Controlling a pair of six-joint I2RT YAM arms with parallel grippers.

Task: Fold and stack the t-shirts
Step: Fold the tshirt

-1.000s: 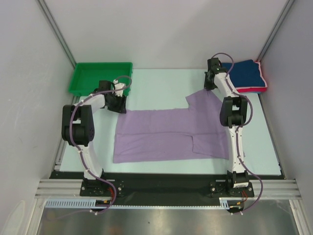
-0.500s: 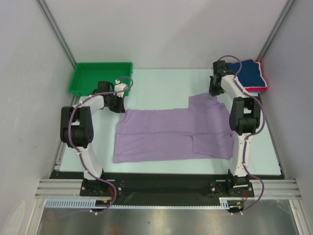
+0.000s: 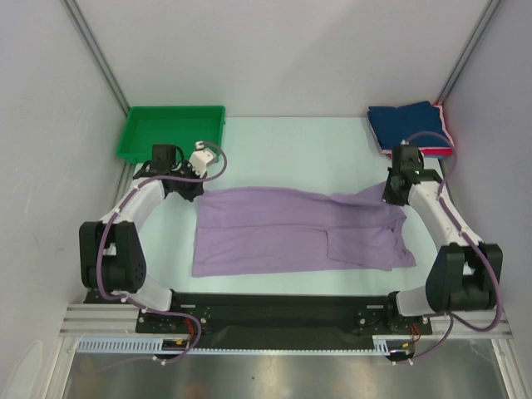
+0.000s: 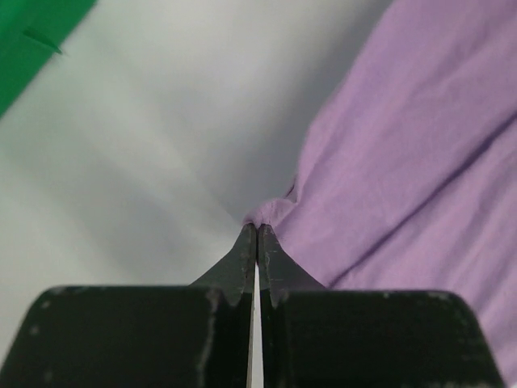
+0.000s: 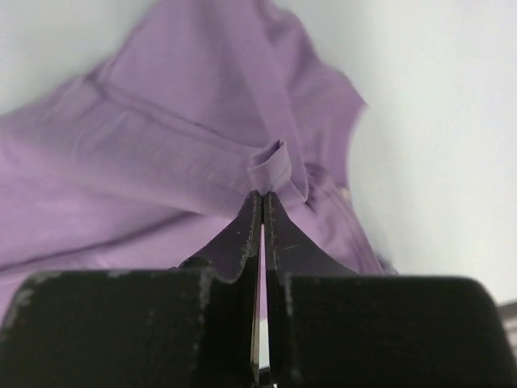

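At the far left stands the green tray (image 3: 170, 133). Beside it the left arm bends inward and low, and the left hand (image 4: 257, 230) is closed, with a small pinch of cloth at the far left corner of the lavender t-shirt (image 3: 283, 233). This shirt lies spread across the middle of the tabletop (image 3: 291, 150), between both hands. I judge it light, soft and limp, so it will sag and wrinkle; corners and hems are the best places to hold. The right arm reaches in from the right side, and the right hand (image 5: 262, 198) is closed on a folded hem. At the far right corner the navy t-shirt (image 3: 407, 123) lies folded on the pink-red t-shirt (image 3: 445, 151).
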